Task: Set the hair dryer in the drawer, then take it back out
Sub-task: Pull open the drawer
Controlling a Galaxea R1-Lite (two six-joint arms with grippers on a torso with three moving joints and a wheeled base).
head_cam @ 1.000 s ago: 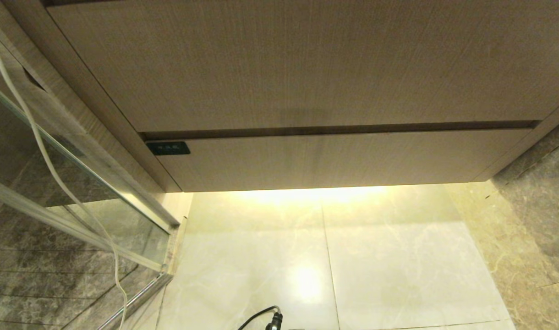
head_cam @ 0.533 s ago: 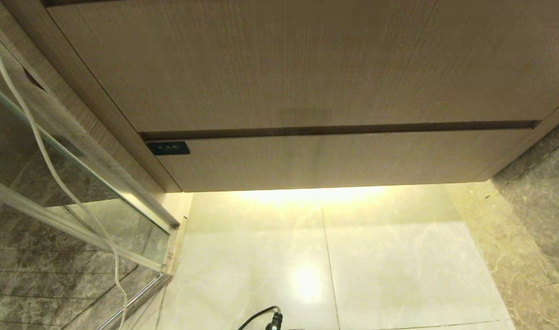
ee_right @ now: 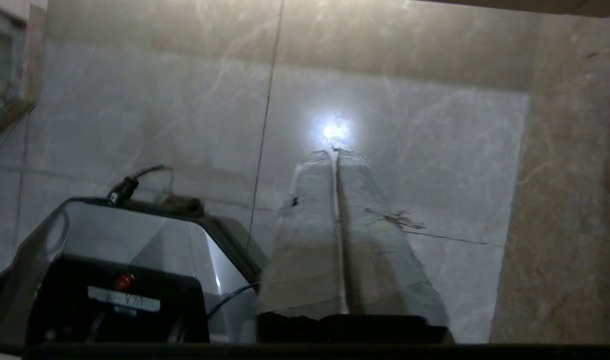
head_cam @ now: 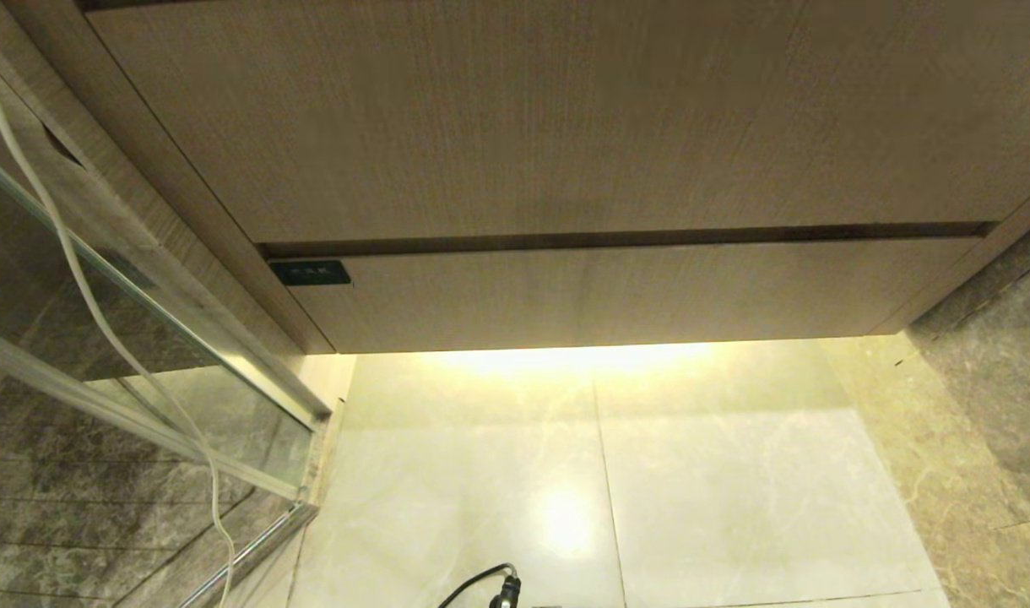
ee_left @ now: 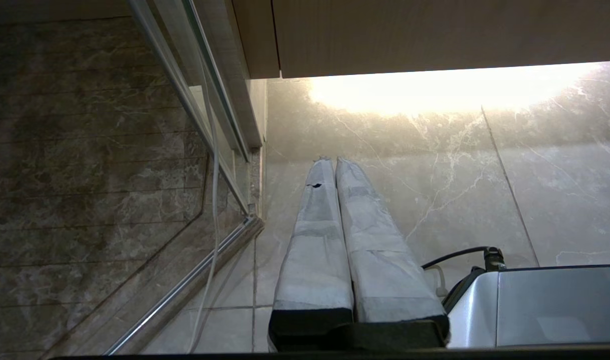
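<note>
The drawer (head_cam: 633, 291) is a wide, shallow band of light wood grain running across the middle of the head view, from left of centre to the right edge. It is closed, its flat front without a handle, with a small dark label (head_cam: 309, 273) at its upper left corner. A thin dark gap runs along its top edge, and warm light glows under its lower edge. The hair dryer is not in any view.
</note>
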